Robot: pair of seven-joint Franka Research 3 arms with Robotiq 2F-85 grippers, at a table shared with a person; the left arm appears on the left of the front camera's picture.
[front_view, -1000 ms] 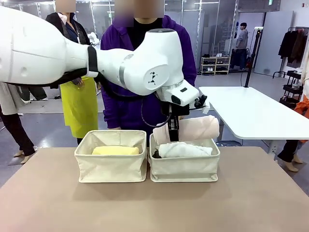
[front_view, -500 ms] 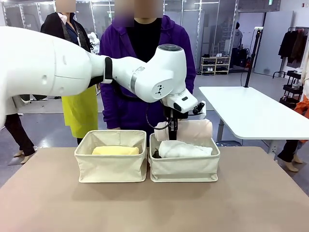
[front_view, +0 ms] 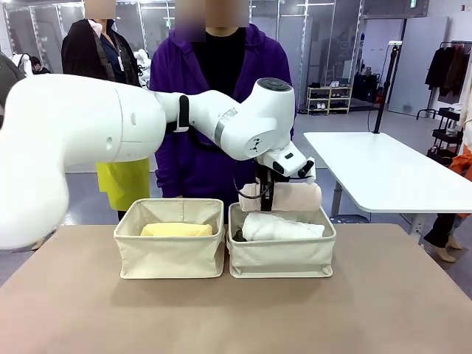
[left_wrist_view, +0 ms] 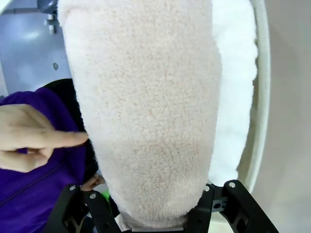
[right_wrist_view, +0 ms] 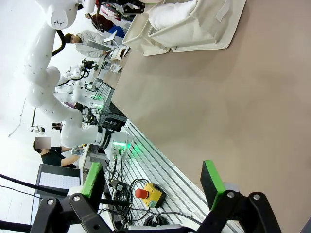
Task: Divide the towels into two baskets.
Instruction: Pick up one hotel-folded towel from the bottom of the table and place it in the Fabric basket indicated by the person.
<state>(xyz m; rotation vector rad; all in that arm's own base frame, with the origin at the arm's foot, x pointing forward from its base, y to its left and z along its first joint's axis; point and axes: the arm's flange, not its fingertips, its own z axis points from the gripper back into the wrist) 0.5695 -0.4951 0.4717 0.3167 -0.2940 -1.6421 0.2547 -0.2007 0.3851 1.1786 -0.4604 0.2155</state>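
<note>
Overhead, left gripper clamping cream towel, right basket below

Two cream canvas baskets sit on a tan table. The left one holds a pale yellow towel, the right a white towel. The cream towel (faintly pinkish) contrasts with a purple sleeve.

No text, label, brand, number or sign can be read on anything here; all print is too small or blurred
</note>
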